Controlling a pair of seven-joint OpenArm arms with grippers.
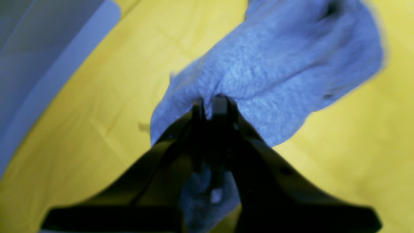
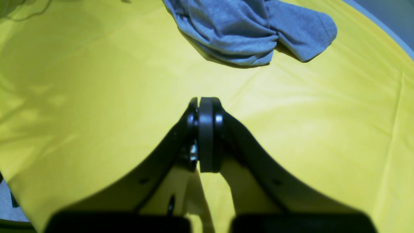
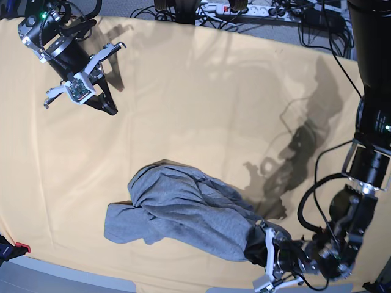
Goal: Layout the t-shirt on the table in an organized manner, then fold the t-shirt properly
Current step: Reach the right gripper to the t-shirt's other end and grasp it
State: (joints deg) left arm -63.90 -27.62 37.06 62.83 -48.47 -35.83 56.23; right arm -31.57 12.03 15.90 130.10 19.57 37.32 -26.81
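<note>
The heather-grey t-shirt (image 3: pixel 183 210) lies crumpled in a long bunch near the front of the table (image 3: pixel 201 104), plain grey side showing. My left gripper (image 3: pixel 259 244) is at the bunch's right end, down by the front edge. In the left wrist view this gripper (image 1: pixel 210 103) is shut on a fold of the t-shirt (image 1: pixel 275 64), with cloth pinched between the fingers. My right gripper (image 3: pixel 109 108) hovers over the far left of the table, well away from the shirt. It is shut on nothing (image 2: pixel 205 103), and the t-shirt (image 2: pixel 239 29) lies beyond it.
Cables and a power strip (image 3: pixel 244 9) run along the table's far edge. The front edge and grey floor (image 1: pixel 38 48) are close to the left gripper. A small red object (image 3: pixel 15 249) sits at the front left corner. The yellow cloth (image 2: pixel 97 97) shows faint creases.
</note>
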